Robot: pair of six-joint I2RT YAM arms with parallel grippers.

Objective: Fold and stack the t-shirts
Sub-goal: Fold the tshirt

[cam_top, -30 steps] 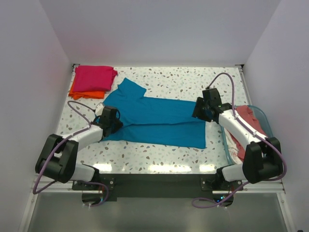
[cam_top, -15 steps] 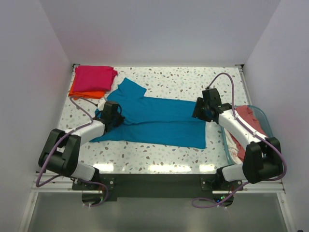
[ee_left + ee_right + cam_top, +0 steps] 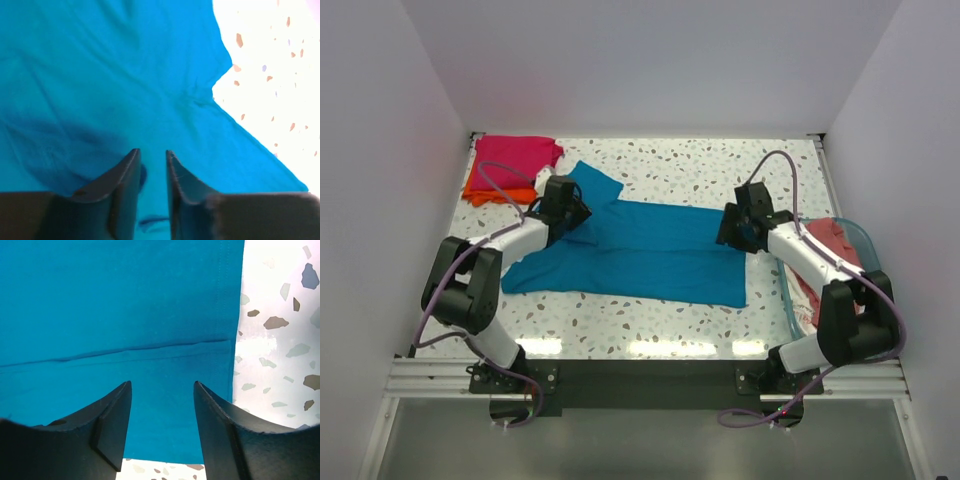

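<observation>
Since the earlier frames the left gripper (image 3: 570, 212) has travelled up the worktop (image 3: 700, 165), from the lower left edge of the teal t-shirt (image 3: 650, 245) to its collar end, and the shirt's lower left corner now reaches further left; the right gripper (image 3: 732, 228) has stayed at the shirt's right end.

Top external view: the teal t-shirt lies spread lengthwise across the middle of the worktop, collar end to the left, hem to the right; the left gripper hovers above the cloth just below the upper left sleeve; the right gripper sits at the upper right corner of the hem; the magenta t-shirt (image 3: 515, 155) lies folded in the far left corner, resting on the folded orange t-shirt (image 3: 498, 190), whose edge shows below it; the salmon t-shirt (image 3: 828, 240) lies in the basket (image 3: 789, 300) at the right edge of the worktop.

Left wrist view: the fingers (image 3: 125, 185) stand nearly together with a narrow gap; the teal cloth lies below them, and the gripper holds nothing; speckled worktop shows at upper right.

Right wrist view: the fingers (image 3: 110, 425) stand wide apart and hold nothing; below them lie the teal cloth and its stitched hem, with bare worktop to the right.
</observation>
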